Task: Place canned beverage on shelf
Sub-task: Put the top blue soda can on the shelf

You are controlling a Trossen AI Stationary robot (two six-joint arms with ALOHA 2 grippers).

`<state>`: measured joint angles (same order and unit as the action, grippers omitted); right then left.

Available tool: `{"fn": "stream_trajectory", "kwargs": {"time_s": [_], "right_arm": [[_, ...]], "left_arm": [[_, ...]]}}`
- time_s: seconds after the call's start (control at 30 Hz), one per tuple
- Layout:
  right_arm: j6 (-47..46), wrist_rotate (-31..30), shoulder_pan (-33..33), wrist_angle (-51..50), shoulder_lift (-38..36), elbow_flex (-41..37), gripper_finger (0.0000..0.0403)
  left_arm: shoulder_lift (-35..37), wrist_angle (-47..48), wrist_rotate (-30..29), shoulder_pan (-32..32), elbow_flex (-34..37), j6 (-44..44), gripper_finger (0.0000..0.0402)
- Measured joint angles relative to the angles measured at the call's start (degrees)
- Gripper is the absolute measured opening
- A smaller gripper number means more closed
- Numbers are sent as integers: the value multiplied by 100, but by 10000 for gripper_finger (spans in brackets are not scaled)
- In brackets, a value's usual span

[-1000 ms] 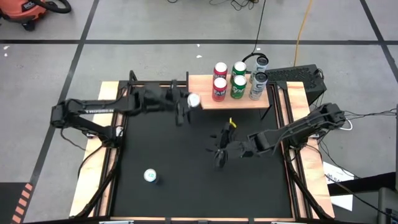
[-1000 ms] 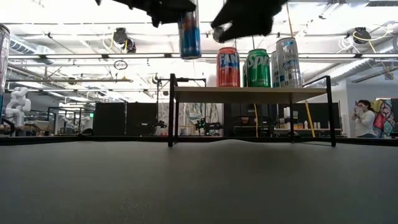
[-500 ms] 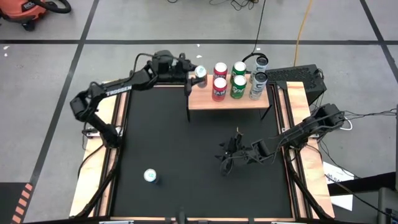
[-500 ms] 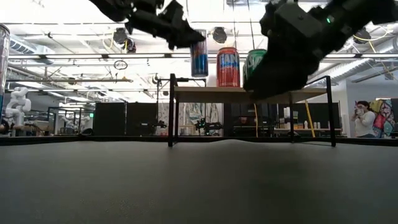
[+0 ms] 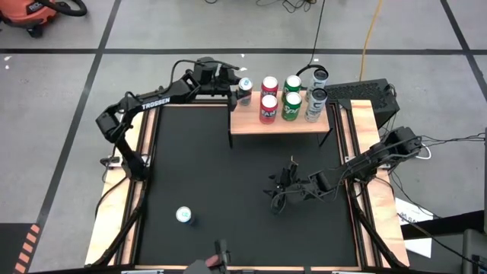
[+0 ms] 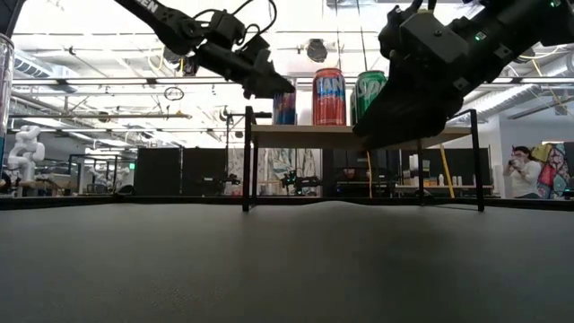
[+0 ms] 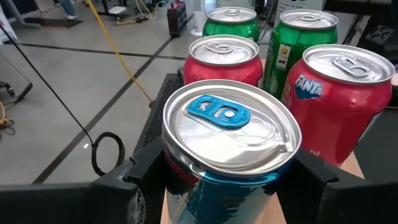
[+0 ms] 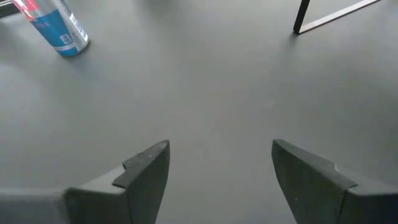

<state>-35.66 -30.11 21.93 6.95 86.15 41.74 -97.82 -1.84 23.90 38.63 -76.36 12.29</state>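
Note:
My left gripper (image 5: 237, 88) is shut on a blue canned beverage (image 5: 245, 89) at the far-left corner of the shelf (image 5: 278, 124), a wood-topped platform on thin black legs. In the low view the can (image 6: 285, 106) stands upright with its base at the shelf top (image 6: 359, 135); I cannot tell if it touches. Two red, two green and two silver cans stand on the shelf beside it. My right gripper (image 5: 274, 193) is open and empty, low over the black table (image 5: 198, 167) in front of the shelf. My left gripper pinches the can's side wall just below the top rim (image 7: 186, 177) between its two fingers (image 7: 144, 169), one on each side. The fingers come level from the table's left. The can stays upright, silver lid and blue tab up, next to the far red can (image 7: 222, 57).
A second blue can (image 5: 183, 215) stands on the table near the left front; it also shows in the right wrist view (image 8: 57, 28). The red cans (image 5: 268, 99), green cans (image 5: 291, 97) and silver cans (image 5: 316, 95) fill the shelf's middle and right. The shelf's near strip is bare.
My left gripper has carried the blue can toward the far edge and to the right, then down, from in front of the shelf's left end to its far-left corner; the can stayed upright. My right gripper has come down lower over the table.

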Motion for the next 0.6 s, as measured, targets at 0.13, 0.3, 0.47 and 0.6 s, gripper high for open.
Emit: {"fn": "stream_trajectory", "kwargs": {"time_s": [0.13,0.3,0.47,0.6], "right_arm": [[24,-3,0,109,0,0,267],[31,2,0,167,0,0,267],[31,2,0,184,0,0,267],[33,-4,-2,185,0,0,267]], "left_arm": [[-17,2,7,0,-4,-60,224],[-28,-36,-4,0,-6,-181,232],[-38,-161,-34,40,-4,-445,287],[-32,-173,-42,85,-6,-444,341]]}}
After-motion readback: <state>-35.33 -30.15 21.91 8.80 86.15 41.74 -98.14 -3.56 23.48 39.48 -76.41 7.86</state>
